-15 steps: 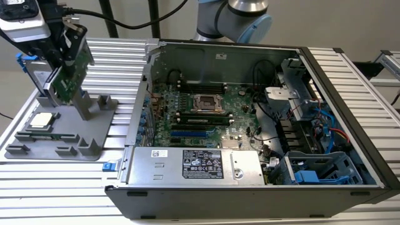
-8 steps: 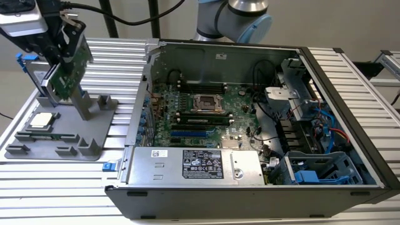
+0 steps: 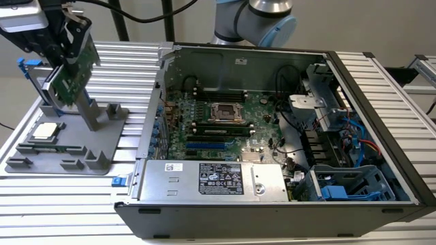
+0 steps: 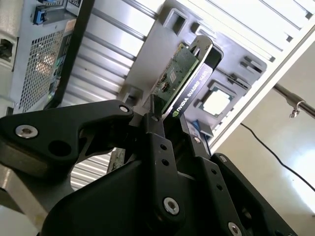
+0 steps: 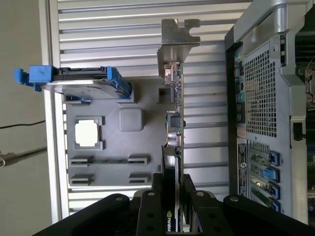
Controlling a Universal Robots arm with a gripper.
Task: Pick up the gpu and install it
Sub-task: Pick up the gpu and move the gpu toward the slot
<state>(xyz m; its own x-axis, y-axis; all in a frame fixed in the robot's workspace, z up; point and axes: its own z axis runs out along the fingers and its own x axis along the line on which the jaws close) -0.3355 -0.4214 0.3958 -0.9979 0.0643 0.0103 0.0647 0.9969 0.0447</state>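
Jaws are seen clamped on the gpu (image 3: 71,76), which is held upright by the gripper (image 3: 68,48) over the grey holder tray (image 3: 102,138) at the exterior view's left. The open computer case (image 3: 381,102) is shown just beside it. In the first wrist view, a blue-framed hard drive (image 5: 81,81) and a CPU chip (image 5: 87,132) are seen on the tray.

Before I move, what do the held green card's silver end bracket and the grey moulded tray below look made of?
Silver end bracket on the green flat gpu card: likely bare stamped sheet metal, thin, bright, crisply notched. Card board: green circuit laminate, apparently. Grey moulded holder tray: probably matte plastic, uniformly dull, without glints.
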